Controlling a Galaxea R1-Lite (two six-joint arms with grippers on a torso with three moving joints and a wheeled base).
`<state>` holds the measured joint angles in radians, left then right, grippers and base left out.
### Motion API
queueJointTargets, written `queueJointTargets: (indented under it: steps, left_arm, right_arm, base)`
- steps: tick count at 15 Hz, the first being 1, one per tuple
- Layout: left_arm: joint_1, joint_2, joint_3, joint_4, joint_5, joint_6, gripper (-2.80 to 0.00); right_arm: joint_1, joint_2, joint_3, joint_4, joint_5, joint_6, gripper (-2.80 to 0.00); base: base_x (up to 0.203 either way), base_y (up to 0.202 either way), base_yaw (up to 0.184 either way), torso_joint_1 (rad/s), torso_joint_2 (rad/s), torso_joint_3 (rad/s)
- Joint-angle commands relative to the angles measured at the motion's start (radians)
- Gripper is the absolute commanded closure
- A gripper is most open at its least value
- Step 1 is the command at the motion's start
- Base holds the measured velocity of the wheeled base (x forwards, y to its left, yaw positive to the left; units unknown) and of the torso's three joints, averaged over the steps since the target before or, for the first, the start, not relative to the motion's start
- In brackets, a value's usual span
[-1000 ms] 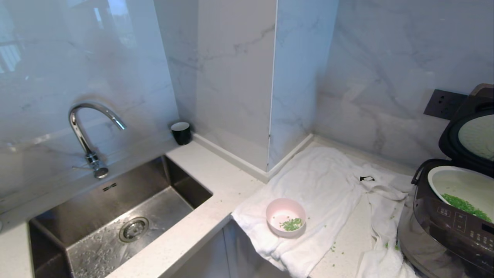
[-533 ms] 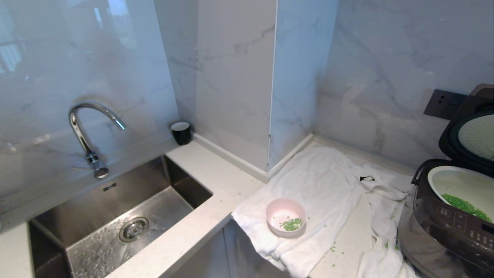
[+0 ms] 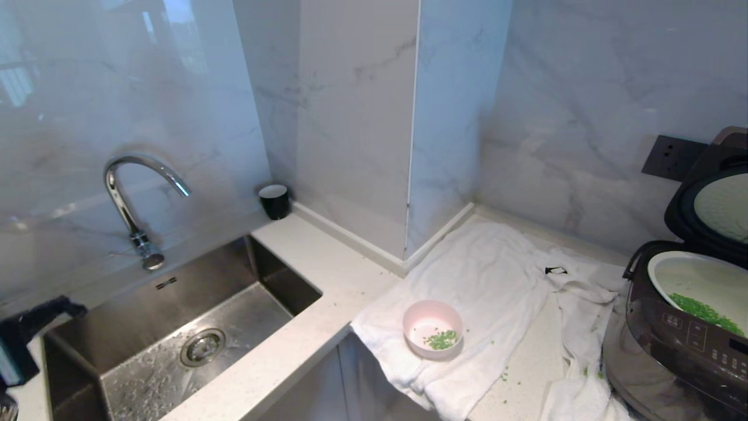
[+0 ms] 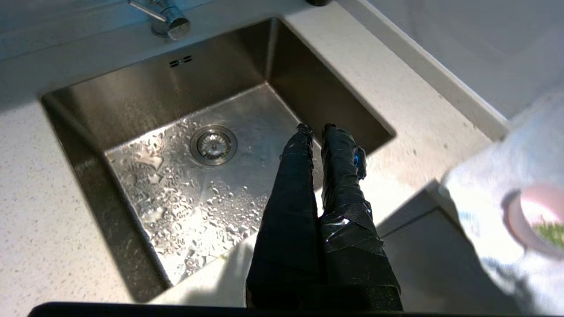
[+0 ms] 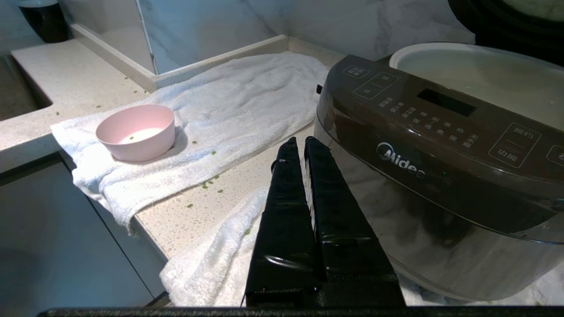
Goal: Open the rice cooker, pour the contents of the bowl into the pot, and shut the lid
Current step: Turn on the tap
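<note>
Left hand [image 3: 35,327], clenched and empty, newly enters at 8 o'clock over the sink [image 3: 76,351]; lid [image 3: 710,199] up, pot [image 3: 678,275] holding greens, bowl [image 3: 433,328] nearly emptied, so closing likely comes next.

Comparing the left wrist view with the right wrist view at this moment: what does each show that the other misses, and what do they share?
Only the left wrist view shows the wet steel sink with its round drain, the chrome tap's base, and the shut left gripper above the basin. Only the right wrist view shows the dark grey-brown Midea rice cooker, its white inner pot and the shut right gripper. Both show the pink bowl on the white towel.
</note>
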<state>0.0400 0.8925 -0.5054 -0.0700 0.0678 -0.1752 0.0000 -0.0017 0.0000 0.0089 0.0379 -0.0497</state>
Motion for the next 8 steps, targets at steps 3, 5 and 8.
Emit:
queueJointTargets:
  steps: [3,5,8]
  left_arm:
    - [0.032,0.564,-0.275,-0.027,0.086,-0.087,0.00]
    - [0.062,0.729,-0.377,-0.034,0.147,-0.144,0.00]
    - [0.165,0.935,-0.532,-0.038,0.192,-0.175,0.00]
  right_arm:
    - [0.000,0.002,0.000,0.000,0.000,-0.001,0.00]
    - [0.000,0.002,0.000,0.000,0.000,-0.001,0.00]
    - [0.000,0.002,0.000,0.000,0.000,-0.001,0.00]
  base:
    - [0.000,0.000,0.000,0.000,0.00,0.000]
    - [0.000,0.000,0.000,0.000,0.00,0.000]
    - [0.000,0.000,0.000,0.000,0.00,0.000]
